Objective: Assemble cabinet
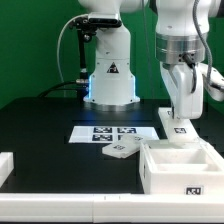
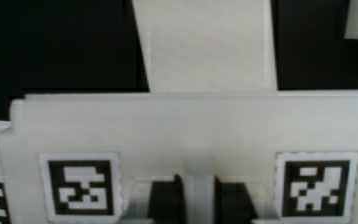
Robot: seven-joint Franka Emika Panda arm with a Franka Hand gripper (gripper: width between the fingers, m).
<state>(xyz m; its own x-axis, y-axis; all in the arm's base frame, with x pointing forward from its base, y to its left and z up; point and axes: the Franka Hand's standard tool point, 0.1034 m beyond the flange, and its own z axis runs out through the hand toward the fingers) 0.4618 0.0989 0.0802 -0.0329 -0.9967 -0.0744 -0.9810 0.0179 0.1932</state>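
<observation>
Cabinet panel (image 1: 177,116) | in pincer (image 2: 194,199) | exterior: 2 tags, one partly hidden; wrist: 2

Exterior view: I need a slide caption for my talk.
Panda arm, jaws shut on a flat-lying white cabinet panel, behind the open cabinet box.

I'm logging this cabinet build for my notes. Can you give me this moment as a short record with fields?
claw: shut, against the tagged panel; gripping it
tagged panel: under the claw, just behind the box
box: open top, at the exterior view's right
loose panel: flat, between marker board and box
marker board: flat, mid-table
</observation>
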